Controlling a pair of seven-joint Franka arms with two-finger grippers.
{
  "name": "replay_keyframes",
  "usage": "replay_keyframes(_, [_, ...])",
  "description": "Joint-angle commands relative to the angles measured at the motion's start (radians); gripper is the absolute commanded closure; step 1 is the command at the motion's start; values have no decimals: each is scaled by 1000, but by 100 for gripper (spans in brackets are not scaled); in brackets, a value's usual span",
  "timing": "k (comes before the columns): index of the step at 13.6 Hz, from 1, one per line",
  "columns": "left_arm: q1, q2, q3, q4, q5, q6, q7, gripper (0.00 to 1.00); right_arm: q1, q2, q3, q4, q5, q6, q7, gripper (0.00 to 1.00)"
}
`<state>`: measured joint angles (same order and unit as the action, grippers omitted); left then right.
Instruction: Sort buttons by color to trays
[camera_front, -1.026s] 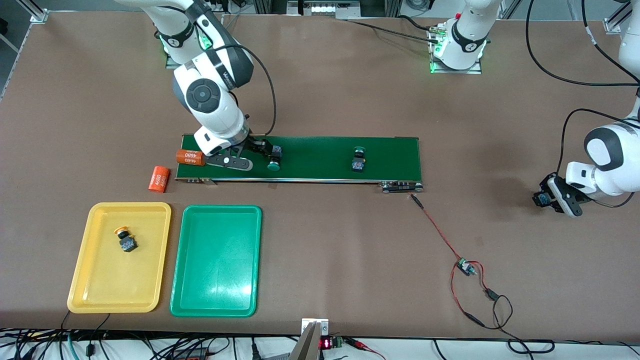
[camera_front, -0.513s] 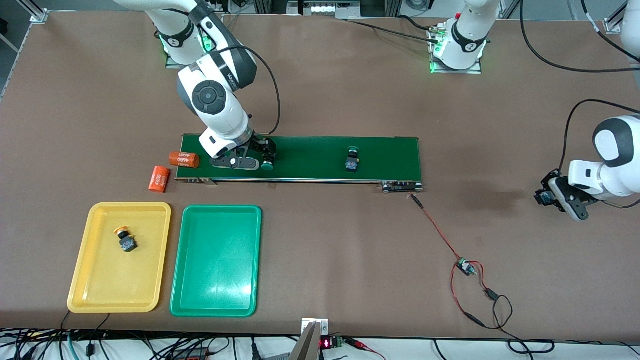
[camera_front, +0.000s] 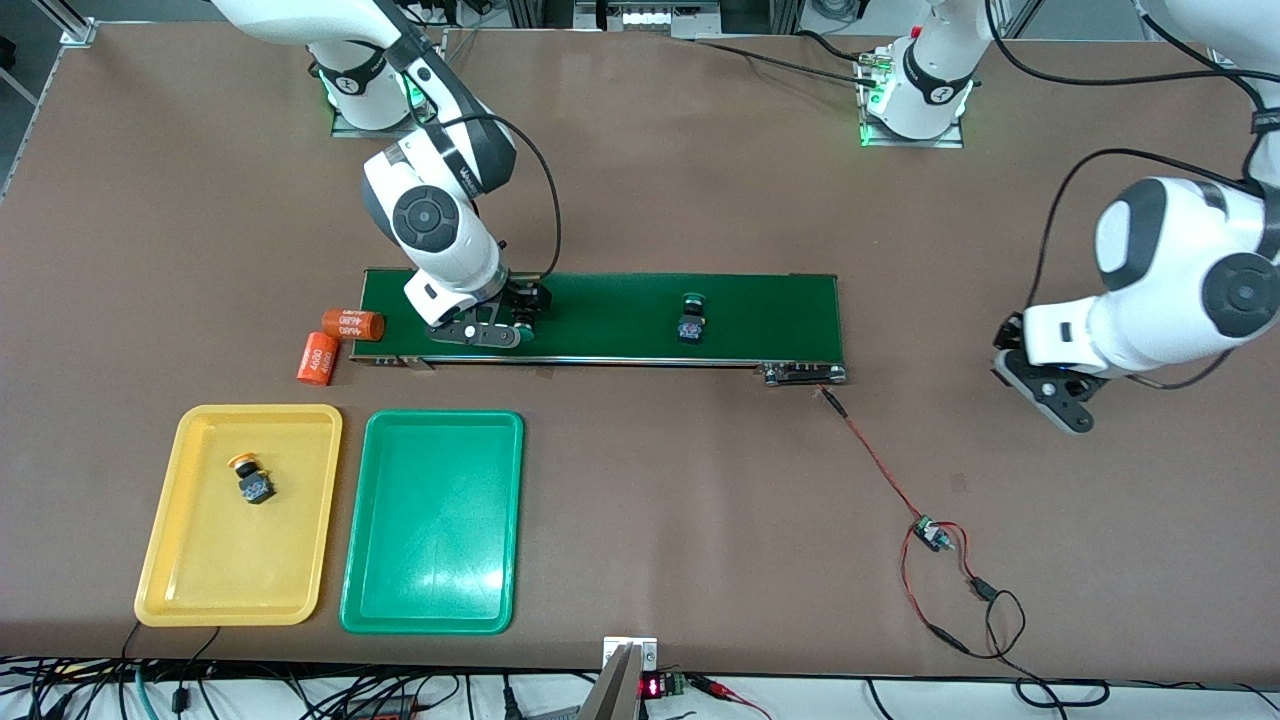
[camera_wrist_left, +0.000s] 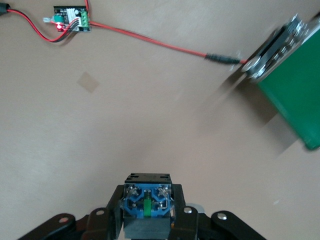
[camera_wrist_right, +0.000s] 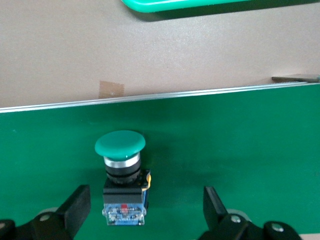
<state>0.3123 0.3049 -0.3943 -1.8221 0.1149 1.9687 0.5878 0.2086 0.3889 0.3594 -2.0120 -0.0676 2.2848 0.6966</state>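
**Green-capped button between the right claw's fingers, not yet gripped**

Here the right claw (camera_front: 507, 322) sits low over the long dark green flat belt (camera_front: 760, 310), its fingers spread wide on either side of a small green-capped push-button switch with a black-and-blue body (camera_wrist_right: 121, 175) that lies on its side. The button looks light and rigid; its round cap would likely slip, so the squarer body seems the better place to pinch.

The left claw (camera_wrist_left: 148, 220) is clenched on another black-and-blue switch body (camera_wrist_left: 148, 202), held over the bare brown desk (camera_front: 700, 500) at the left arm's end.

A third button (camera_front: 690, 319) rides mid-belt. A yellow-capped button (camera_front: 251, 480) lies in the shallow yellow plastic tray (camera_front: 170, 590); the green tray (camera_front: 430, 600) beside it is empty.

The right wrist view shows the gap on both sides of the button; the front view hides it under the arm. Only the left wrist view shows the left claw's load, though not its cap colour.
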Motion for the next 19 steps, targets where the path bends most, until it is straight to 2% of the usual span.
replay_keyframes(1, [-102,-56,17,-31,-24,-33,-204,100,-11,18,4,18,-12,-1,-19,0])
replay_keyframes(3, [-172,-56,15,-40,-49,-34,-329,100,-12,24,3,19,-12,-1,-25,1])
replay_keyframes(6, [-269,-43,17,-43,-116,-27,-500,100,-20,36,-2,18,-17,11,-29,17])
replay_keyframes(9, [-331,-4,17,-42,-141,-1,-621,100,-32,36,-22,19,-4,27,-91,46])
replay_keyframes(10, [-332,8,17,-43,-168,19,-634,100,-35,36,-23,19,-3,27,-91,59])
replay_keyframes(12, [-337,35,17,-43,-190,54,-635,100,-37,38,-23,27,-3,25,-91,72])
replay_keyframes(13, [-337,48,17,-43,-190,65,-635,100,-38,36,-25,32,-3,24,-94,75])
replay_keyframes(16, [-338,78,17,-43,-190,108,-657,100,-48,31,-39,87,0,-39,-95,77])
replay_keyframes(19, [-349,98,18,-45,-190,127,-657,100,-54,15,-51,261,12,-223,-124,77])
